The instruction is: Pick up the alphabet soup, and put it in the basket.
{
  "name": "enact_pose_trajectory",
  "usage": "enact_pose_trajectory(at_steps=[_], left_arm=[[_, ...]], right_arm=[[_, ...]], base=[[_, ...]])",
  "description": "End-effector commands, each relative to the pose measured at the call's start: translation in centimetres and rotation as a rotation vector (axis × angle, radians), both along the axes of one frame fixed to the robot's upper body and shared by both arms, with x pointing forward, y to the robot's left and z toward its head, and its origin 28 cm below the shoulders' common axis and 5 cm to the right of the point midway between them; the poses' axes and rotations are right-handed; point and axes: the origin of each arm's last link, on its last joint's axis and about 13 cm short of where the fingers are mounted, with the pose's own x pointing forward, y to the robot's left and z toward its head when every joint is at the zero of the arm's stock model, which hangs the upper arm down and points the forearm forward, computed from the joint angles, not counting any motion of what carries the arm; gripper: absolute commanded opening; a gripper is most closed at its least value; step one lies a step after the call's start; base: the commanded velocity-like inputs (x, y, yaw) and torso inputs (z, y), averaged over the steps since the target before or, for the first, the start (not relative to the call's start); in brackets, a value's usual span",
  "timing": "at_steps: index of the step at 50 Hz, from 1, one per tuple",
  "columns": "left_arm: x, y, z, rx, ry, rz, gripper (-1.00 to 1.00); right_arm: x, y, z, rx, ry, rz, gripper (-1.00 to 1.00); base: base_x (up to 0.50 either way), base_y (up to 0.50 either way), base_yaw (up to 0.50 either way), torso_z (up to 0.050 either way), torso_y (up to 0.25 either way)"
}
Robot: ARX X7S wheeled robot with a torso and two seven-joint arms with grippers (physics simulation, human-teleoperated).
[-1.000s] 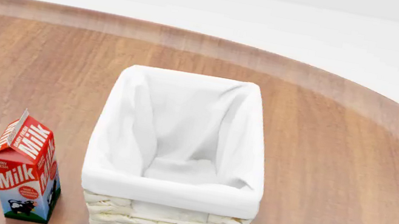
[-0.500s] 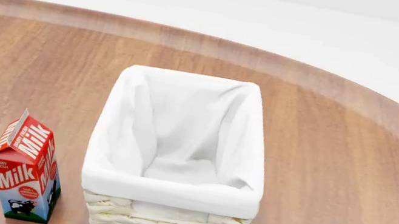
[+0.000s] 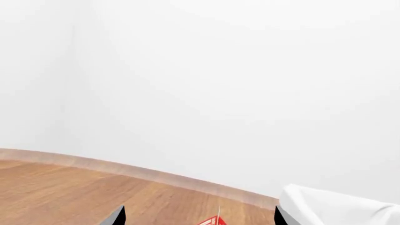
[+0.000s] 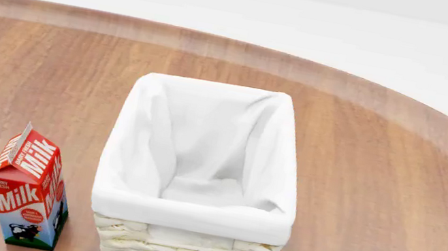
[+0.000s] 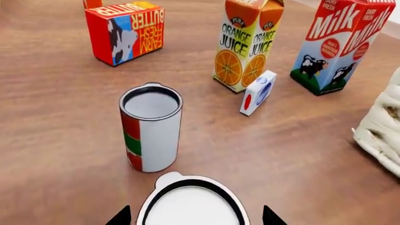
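My right jaws stood spread around the alphabet soup — just beside the red-and-green can, with the basket well apart; my left jaws released.

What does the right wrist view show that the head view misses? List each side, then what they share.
Only the right wrist view: the butter box, orange juice carton, red-and-green can, a small white box, and a can top between the right hand's fingertips. Only the head view: the basket's white lining and empty inside. Both: the milk carton, basket wicker, wooden table.
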Motion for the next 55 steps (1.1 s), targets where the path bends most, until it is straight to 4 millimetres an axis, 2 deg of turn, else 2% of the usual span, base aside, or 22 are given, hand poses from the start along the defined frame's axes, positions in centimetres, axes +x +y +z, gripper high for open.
enact_pose_trajectory(at_steps=[1,27,48,49,55], left_arm=[[0.0,0.0,0.0,0.000,0.000,-0.001,1.00],[-0.1,-0.1,0.0,0.003,0.004,-0.001,1.00],[0.0,0.0,0.0,0.006,0.003,0.001,1.00],[0.0,0.0,0.0,0.006,0.003,0.001,1.00],[-0.1,0.0,-0.1,0.006,0.003,0.002,1.00]], right_arm=[[-0.1,0.1,-0.1,-0.026,-0.001,0.007,1.00],[-0.1,0.5,-0.7,-0.070,-0.003,0.013,1.00],[0.7,1.2,-1.7,-0.121,-0.047,-0.039,1.00],[0.6,1.2,-1.8,-0.120,-0.041,-0.039,-1.00],[0.5,1.3,-1.8,-0.120,-0.054,-0.044,-1.00]], base=[[0.00,0.00,0.00,0.000,0.000],[0.00,0.00,0.00,0.000,0.000],[0.00,0.00,0.00,0.000,0.000],[0.00,0.00,0.00,0.000,0.000],[0.00,0.00,0.00,0.000,0.000]])
